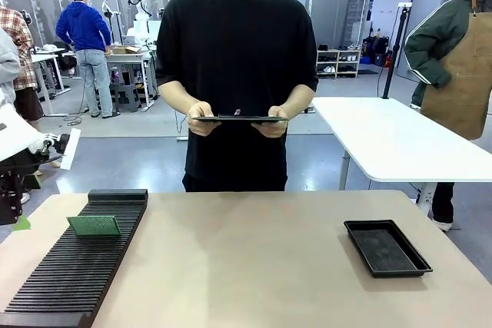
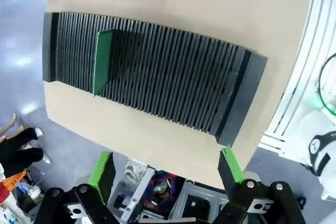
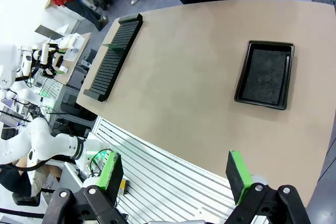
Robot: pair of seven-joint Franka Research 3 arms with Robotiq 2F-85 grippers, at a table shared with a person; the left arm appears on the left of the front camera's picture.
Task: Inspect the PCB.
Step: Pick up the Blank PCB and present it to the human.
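PCB (image 1: 94,225) is standing on edge in a slot near the far end of the black slotted rack (image 1: 73,274), at the tabletop's (image 1: 246,266) left side; nothing is touching it, so inspection is looking not yet begun; left fingers (image 2: 103,171) are hanging wide open and empty, well apart from the rack; right fingers (image 3: 112,174) are gaping empty too. Next move is calling for the left fingers descending squarely over the board's top edge; black tray (image 1: 387,247) is lying far right; person is holding a clipboard (image 1: 240,118); nothing is blocking the reach.

Wide bare tabletop (image 1: 246,259) between slotted rack (image 1: 69,274) at left and black tray (image 1: 387,250) at right, PCB (image 1: 94,225) upright in rack
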